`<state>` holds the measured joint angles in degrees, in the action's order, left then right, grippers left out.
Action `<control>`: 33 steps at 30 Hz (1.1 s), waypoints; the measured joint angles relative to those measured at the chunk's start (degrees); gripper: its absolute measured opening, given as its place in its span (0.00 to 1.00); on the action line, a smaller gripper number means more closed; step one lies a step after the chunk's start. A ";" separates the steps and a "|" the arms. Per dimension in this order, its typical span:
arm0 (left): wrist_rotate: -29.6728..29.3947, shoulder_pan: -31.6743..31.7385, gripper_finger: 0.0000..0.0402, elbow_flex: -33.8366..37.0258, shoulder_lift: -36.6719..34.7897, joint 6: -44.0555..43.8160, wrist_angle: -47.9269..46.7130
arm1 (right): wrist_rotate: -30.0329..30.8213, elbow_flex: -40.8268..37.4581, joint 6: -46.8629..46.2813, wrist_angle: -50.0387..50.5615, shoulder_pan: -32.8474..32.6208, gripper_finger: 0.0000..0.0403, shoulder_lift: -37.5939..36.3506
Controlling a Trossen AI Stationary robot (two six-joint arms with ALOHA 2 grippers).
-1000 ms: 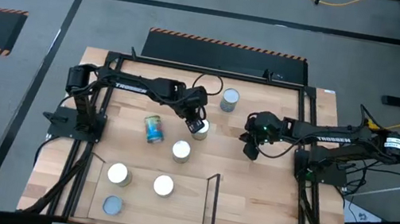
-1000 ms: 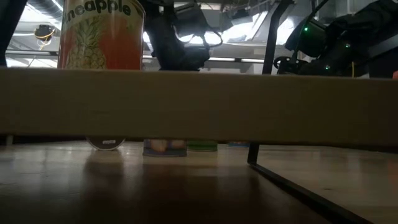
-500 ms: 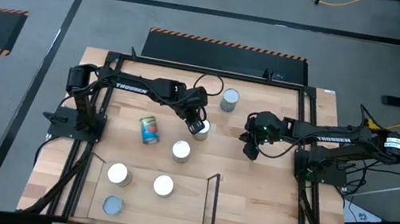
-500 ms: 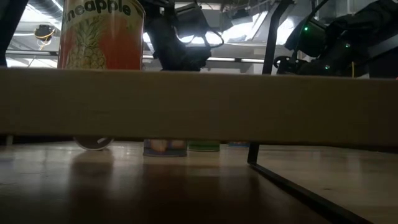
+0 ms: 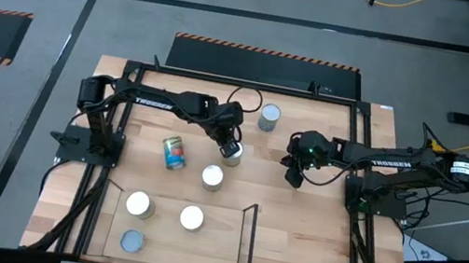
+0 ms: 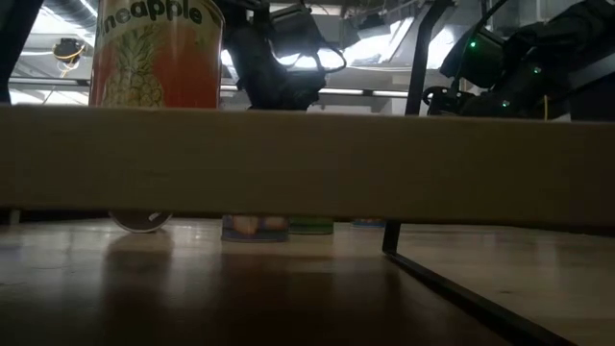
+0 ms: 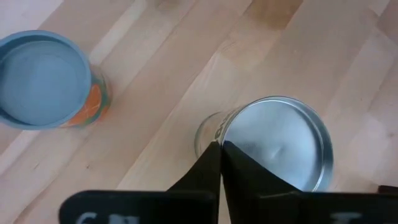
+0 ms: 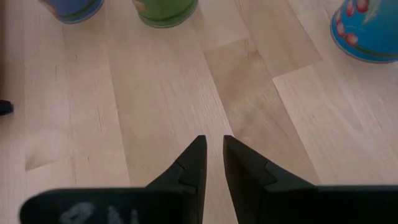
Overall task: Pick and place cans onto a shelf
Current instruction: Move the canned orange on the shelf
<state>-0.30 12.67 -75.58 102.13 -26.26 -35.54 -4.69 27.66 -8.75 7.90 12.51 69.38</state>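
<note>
The left gripper (image 5: 231, 147) is seen above a silver-topped can (image 7: 273, 146) near the middle of the table (image 5: 315, 220), its fingers (image 7: 214, 171) pressed together at the can's top with the rim pinched between them. An orange-labelled can (image 7: 46, 81) stands nearby, and another can (image 5: 175, 151) lies on its side. Three cans are set on the shelf (image 5: 217, 242) at the table's front. The right gripper (image 5: 296, 174) is held over bare wood, its fingers slightly parted.
</note>
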 joint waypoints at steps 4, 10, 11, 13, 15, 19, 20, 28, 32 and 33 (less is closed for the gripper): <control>-0.19 0.02 0.00 -0.57 -1.71 0.32 -1.10 | 0.00 0.00 0.00 0.02 0.02 0.15 0.00; 0.07 -0.16 0.00 -1.30 -7.37 0.95 -2.50 | 0.00 0.00 0.00 -0.04 0.02 0.15 0.00; 0.09 -0.40 0.00 -1.30 -8.42 0.94 -3.36 | 0.00 0.00 0.00 -0.16 0.00 0.15 0.00; 0.05 -0.85 0.00 -1.30 -11.03 0.94 -4.88 | 0.00 0.00 0.00 -0.18 0.00 0.15 0.00; 0.45 -1.65 0.00 -1.39 -13.91 0.96 -6.43 | 0.00 0.00 0.00 -0.35 0.02 0.15 0.00; 1.11 -4.30 0.00 -1.39 -19.04 -0.38 -11.30 | -0.02 0.00 0.00 -0.47 0.00 0.15 0.00; 1.02 -5.25 0.00 -1.39 -20.28 -0.81 -12.49 | -0.02 0.00 0.00 -0.53 0.00 0.15 0.00; -0.61 -16.14 0.00 -1.39 -26.43 -9.01 -21.89 | -0.08 0.00 -0.15 -0.88 0.02 0.15 0.00; -1.93 -22.58 0.00 -1.41 -26.45 -13.95 -24.94 | -0.09 0.00 -0.17 -0.94 0.00 0.15 0.00; -2.18 -24.05 0.00 -1.41 -26.44 -14.96 -25.46 | -0.09 0.00 -0.17 -0.96 0.00 0.15 0.00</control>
<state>-2.48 -11.38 -76.99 75.69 -41.22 -61.00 -4.78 27.66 -8.93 6.94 12.51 69.38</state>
